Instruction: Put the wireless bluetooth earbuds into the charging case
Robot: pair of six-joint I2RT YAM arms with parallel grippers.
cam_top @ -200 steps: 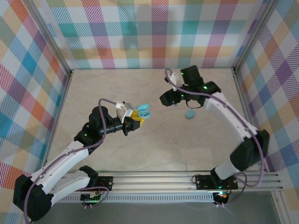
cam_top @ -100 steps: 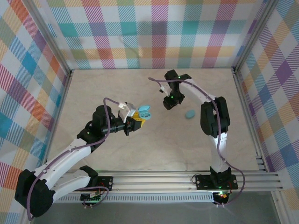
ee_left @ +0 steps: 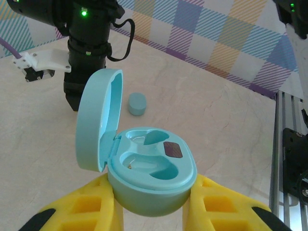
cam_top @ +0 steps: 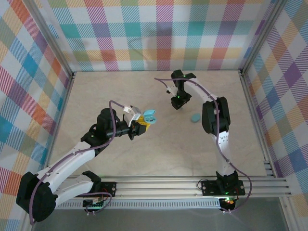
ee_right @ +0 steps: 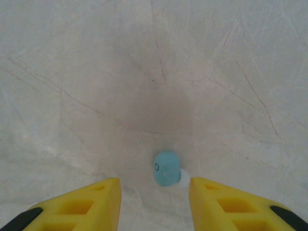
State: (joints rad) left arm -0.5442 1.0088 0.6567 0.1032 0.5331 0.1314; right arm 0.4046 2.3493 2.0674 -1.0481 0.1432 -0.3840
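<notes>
Jaws of left gripper (ee_left: 154, 208) clamping glossy rounded teal charging case (ee_left: 151, 168), right gripper (ee_right: 154, 195) parted around smooth earbud (ee_right: 167, 168)

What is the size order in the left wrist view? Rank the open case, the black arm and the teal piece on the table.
1. open case, though it is nearest the camera, so unsure
2. black arm
3. teal piece on the table

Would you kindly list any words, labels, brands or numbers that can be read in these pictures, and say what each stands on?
No text can be read.
The open charging case has a dark patch with no legible characters.
The earbud shows a small ring mark, not a letter.
</notes>
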